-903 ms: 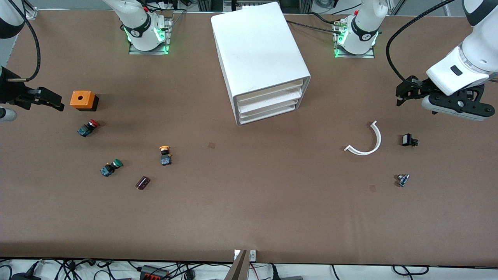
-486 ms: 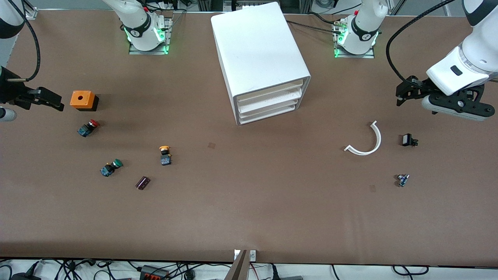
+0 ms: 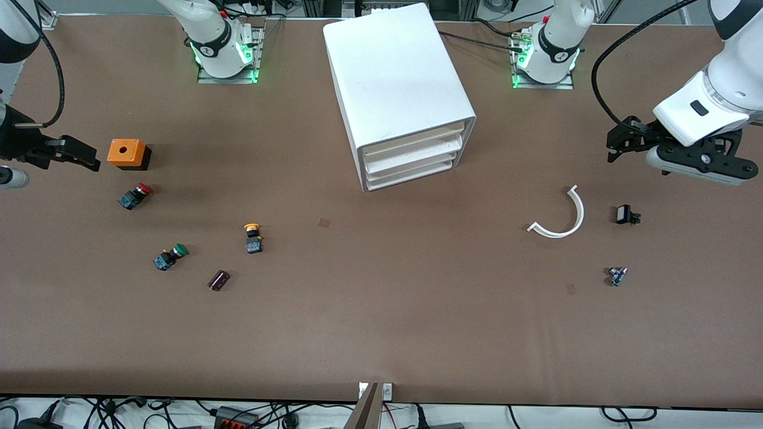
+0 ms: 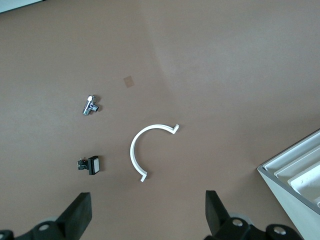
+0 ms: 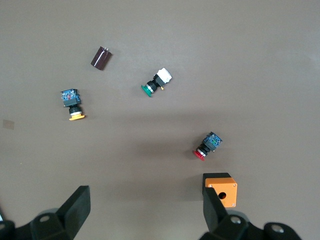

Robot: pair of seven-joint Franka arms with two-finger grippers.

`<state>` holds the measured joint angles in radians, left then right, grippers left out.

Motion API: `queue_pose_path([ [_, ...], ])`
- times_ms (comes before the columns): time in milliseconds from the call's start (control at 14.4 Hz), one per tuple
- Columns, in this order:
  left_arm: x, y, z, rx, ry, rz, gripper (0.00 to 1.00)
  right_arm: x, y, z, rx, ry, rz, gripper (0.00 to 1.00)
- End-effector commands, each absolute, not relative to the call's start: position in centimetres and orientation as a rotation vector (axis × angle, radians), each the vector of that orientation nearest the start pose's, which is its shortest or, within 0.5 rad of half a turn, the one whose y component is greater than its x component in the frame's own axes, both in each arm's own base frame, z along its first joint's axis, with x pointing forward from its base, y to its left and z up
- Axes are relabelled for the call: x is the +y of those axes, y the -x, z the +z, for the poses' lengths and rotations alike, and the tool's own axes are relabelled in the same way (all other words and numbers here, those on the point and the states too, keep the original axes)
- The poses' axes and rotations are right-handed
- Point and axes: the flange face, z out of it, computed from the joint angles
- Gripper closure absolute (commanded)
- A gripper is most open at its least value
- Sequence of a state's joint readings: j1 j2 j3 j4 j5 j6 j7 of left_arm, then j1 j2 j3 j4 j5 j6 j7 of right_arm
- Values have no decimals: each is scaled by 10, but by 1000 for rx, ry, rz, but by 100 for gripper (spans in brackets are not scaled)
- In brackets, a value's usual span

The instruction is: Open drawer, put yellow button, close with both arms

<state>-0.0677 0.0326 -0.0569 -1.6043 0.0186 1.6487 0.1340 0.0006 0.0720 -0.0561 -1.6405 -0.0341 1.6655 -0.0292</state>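
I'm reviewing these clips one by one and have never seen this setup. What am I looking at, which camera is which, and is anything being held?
Two white robot arms stand at a brown table, each ending in a black two-finger claw. The big picture looks down from across the table; the two small ones come from cameras on each arm's wrist.

The left claw hangs open over a white curved piece, a small black part and a small metal part. The right claw hangs open beside an orange box, at the end with the yellow button, a red button, a green button and a dark cylinder.

A white drawer unit stands between the arms, drawers shut. Nothing is held.
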Motion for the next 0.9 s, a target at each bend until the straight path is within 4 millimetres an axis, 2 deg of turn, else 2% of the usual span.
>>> queue_pose_path([
  [0,-68,-569,603,402,3086,-10,0,-25,-587,543,-8,3177,83,0],
  [556,-67,-569,603,407,3085,-7,0,21,-618,486,-88,3143,101,0],
  [833,-67,-565,599,416,3086,50,0,61,-638,433,-194,3152,103,0],
])
